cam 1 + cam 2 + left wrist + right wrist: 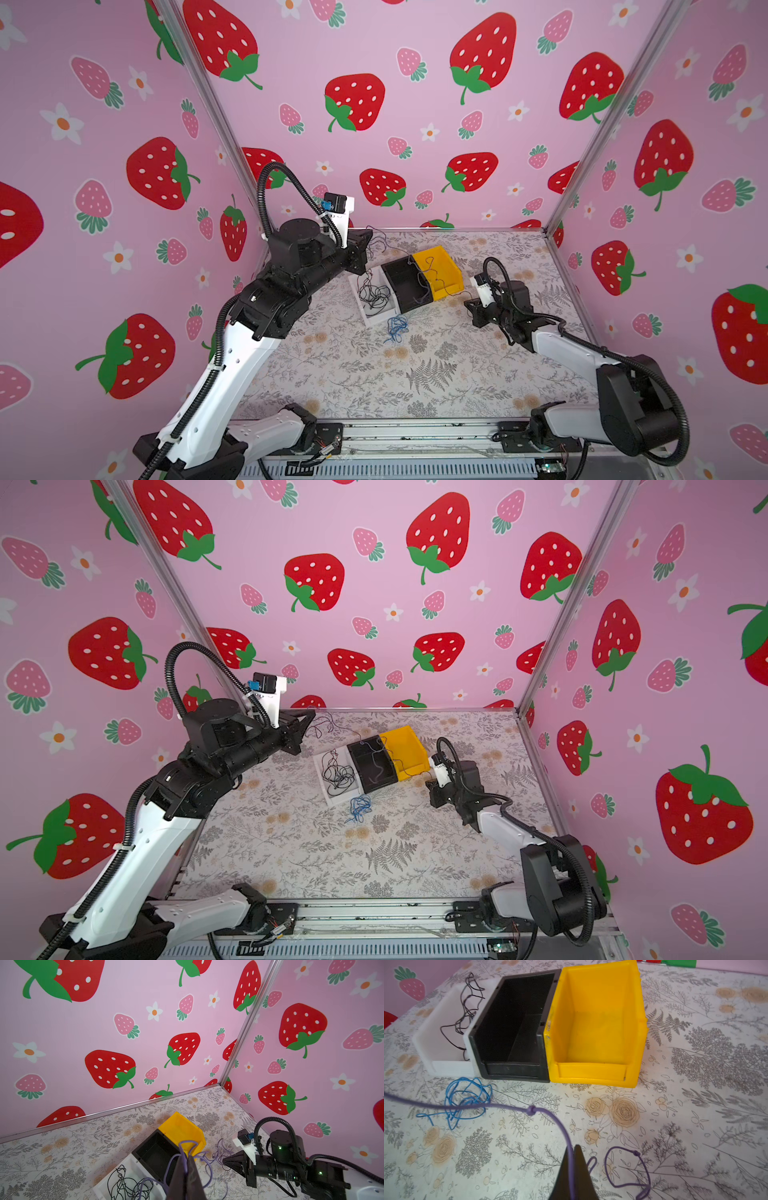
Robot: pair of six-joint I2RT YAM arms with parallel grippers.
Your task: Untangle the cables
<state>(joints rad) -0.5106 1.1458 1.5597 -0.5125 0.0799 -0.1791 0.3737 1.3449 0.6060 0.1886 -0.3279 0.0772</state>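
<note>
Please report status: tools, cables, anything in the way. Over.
Left tool shut on purple cable. Right tool shut on same cable. Strung over black bin and yellow bin, knots showing. Blue cable loose on table.

Table, floral grey-and-tan covering, with three open bins and loose cable.

Just below the middle of both top views, three bins stand side by side and touching, in a slanted row: white bin at lower left, black bin in the middle, yellow bin at upper right. A blue cable, loosely curled, lies on the covering just below the white and black bins. In the right wrist view, a loose loop of purple cable appears to rest on the covering, well apart from the blue one.
</note>
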